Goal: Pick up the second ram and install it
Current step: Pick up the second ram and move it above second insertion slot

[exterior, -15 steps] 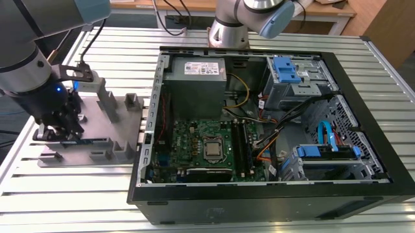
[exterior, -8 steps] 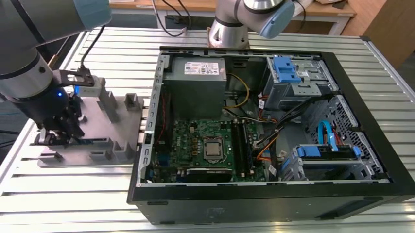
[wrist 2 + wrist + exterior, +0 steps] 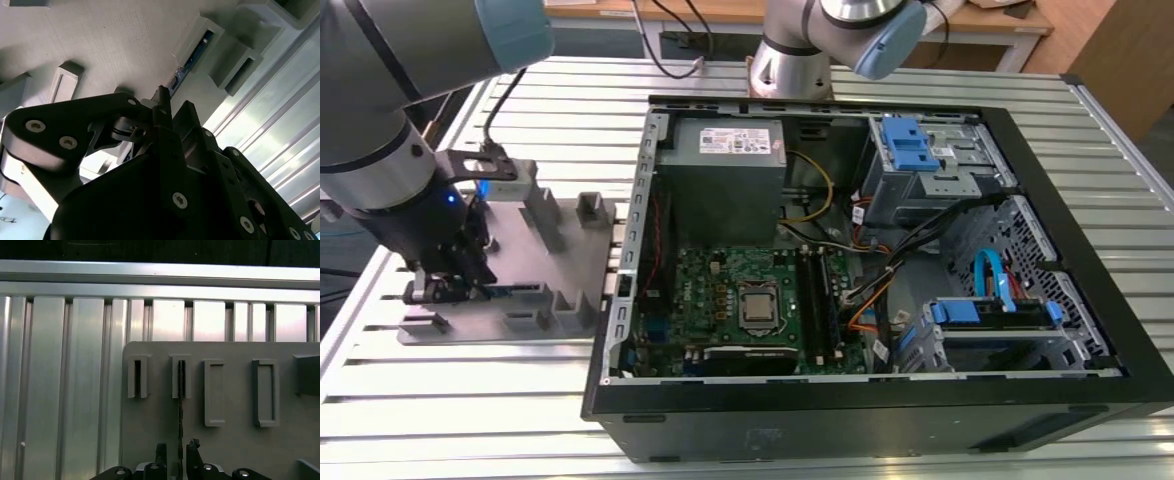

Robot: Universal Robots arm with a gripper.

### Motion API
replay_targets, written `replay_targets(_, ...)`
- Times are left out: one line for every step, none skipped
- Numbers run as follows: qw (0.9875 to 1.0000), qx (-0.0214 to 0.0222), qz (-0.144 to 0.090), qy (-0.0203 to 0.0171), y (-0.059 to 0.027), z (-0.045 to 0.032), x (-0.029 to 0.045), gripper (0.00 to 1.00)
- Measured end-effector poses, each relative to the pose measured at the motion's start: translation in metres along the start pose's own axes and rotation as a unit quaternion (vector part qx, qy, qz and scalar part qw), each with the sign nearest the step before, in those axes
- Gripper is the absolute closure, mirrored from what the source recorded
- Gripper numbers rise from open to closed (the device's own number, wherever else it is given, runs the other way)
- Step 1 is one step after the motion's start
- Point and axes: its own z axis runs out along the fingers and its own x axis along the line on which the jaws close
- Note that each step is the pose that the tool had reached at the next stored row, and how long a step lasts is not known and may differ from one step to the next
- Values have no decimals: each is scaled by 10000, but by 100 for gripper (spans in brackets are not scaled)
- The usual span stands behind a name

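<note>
1. In the exterior view, the grey-sleeved robot arm reaches down at the exterior view's left. Its black gripper [image 3: 443,290] is lowered onto the flat grey plastic holder tray with upright blocks [image 3: 574,250].
2. That tray lies on the slatted aluminium table [image 3: 454,400]. It sits just beside the open black computer case [image 3: 881,400], on the exterior view's left of it. Inside the case is a green motherboard [image 3: 720,290].
3. The first wrist view looks straight down on the tray [image 3: 230,440]. The second ram, a long thin dark memory stick [image 3: 180,415], stands on edge there as a narrow dark line. One end sits in a slotted upright block and the other runs in between the 2 fingertips.
4. In that same view the gripper [image 3: 177,455] straddles the stick, partly open, with 1 finger [image 3: 161,452] on each side. A clear gap shows between that finger and the stick. The other finger stands very near the stick, and contact there cannot be told.
5. The second wrist view looks along the black gripper body, giving the colour the overhead view lacks. The ram's dark blue board [image 3: 192,55] shows inside a slotted block of the tray [image 3: 115,45], past a fingertip [image 3: 162,102].
6. The ram is seated in the tray, not lifted.
</note>
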Motion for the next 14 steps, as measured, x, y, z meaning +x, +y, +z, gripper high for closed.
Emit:
replay_targets(10000,0,0,0,0,5,-10,70)
replay_targets(10000,1,0,0,0,14,-18,70)
replay_targets(10000,1,-1,-2,0,26,-22,70)
replay_targets(10000,1,-4,-3,1,36,-24,70)
replay_targets(10000,0,-8,-4,4,42,-24,70)
replay_targets(10000,0,-9,-4,5,47,-24,70)
replay_targets(10000,0,-11,-4,5,47,-24,70)
replay_targets(10000,-1,-10,-3,5,48,-25,70)
replay_targets(10000,0,-11,-4,5,49,-25,70)
replay_targets(10000,0,-11,-4,5,50,-25,70)
replay_targets(10000,0,-11,-4,5,50,-24,70)
replay_targets(10000,0,-11,-4,5,51,-25,70)
replay_targets(10000,0,-11,-4,5,51,-25,72)
replay_targets(10000,0,-11,-4,5,52,-25,72)
